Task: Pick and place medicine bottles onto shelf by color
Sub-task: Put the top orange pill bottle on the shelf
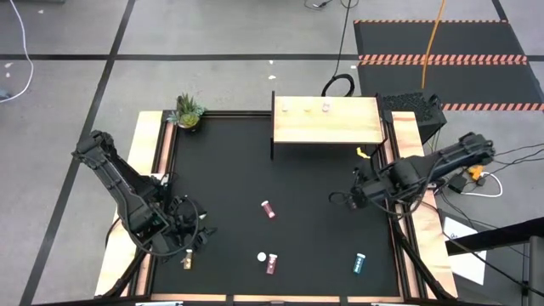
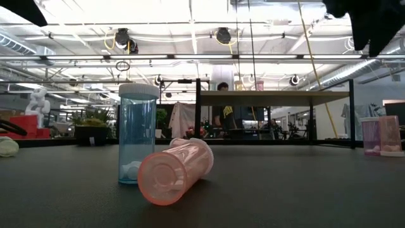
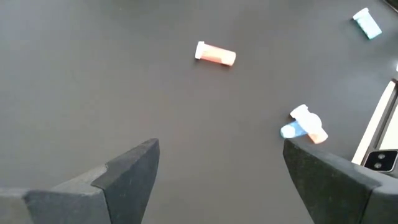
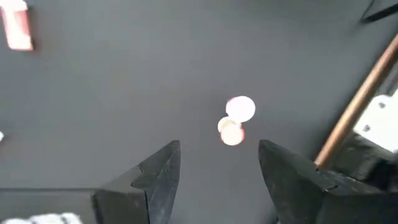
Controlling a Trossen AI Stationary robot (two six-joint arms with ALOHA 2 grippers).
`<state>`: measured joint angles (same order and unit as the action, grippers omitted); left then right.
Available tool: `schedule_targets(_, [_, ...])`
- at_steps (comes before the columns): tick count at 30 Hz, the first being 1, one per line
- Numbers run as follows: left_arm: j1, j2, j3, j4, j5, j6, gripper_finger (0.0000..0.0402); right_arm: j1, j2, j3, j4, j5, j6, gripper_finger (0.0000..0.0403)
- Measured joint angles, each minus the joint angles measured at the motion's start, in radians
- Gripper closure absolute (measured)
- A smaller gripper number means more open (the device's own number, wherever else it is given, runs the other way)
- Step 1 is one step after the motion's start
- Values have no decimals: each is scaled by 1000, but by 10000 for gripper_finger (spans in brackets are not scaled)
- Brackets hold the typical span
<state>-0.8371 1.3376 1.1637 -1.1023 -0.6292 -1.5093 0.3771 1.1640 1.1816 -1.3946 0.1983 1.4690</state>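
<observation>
From above, we see the black table [image 1: 255, 187] with the shelf [image 1: 327, 129] at its far edge. Three small bottles [image 1: 306, 107] stand in a row near the back edge of the shelf; their colours are too small to tell. A plant [image 1: 188, 111] sits at the far left corner of the table. On the table lie a pink bottle [image 1: 269, 209] near the middle, a dark red bottle [image 1: 271, 265] with a white cap beside it [image 1: 262, 256] near the front edge, a teal bottle [image 1: 359, 263] at the front right, and a yellow bottle [image 1: 186, 259] at the front left. The left gripper [image 1: 200, 231] is at the front left, just beside the yellow bottle, and holds nothing. The right gripper [image 1: 338, 198] is at the right side, in front of the shelf, also with nothing in it.

From table height, a blue bottle [image 2: 138, 134] stands upright, and a pink one [image 2: 175, 171] lies on its side, touching it. A pink bottle [image 2: 380, 135] and another one stand at the right. The shelf [image 2: 272, 97] is behind them.

In the left wrist view, the fingers [image 3: 130, 171] are spread wide and released. Ahead lie a pink bottle [image 3: 216, 53], a pair of touching bottles [image 3: 303, 124], and a blue one [image 3: 367, 23].

In the right wrist view, the fingers [image 4: 158, 171] are apart and empty. Between them, farther off, are two small bottles [image 4: 235, 121] seen from above.
</observation>
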Motion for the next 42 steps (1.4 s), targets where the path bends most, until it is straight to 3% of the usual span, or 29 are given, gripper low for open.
schedule_targets(8, [1,0,0,-3,0,-4,62,-3,-41,-147,284,-86,29,193])
schedule_targets(18, [8,0,0,-9,0,15,62,-2,84,-155,646,-99,-116,193])
schedule_targets(29, [8,0,0,-9,0,35,62,30,248,-154,912,-140,-51,193])
schedule_targets(33, [8,0,0,-9,0,33,62,96,315,-135,801,-224,95,193])
schedule_targets(37, [8,0,0,-9,0,42,62,185,314,-110,725,-226,244,193])
schedule_targets(42, [19,0,0,-36,0,49,62,223,225,-109,604,-98,359,193])
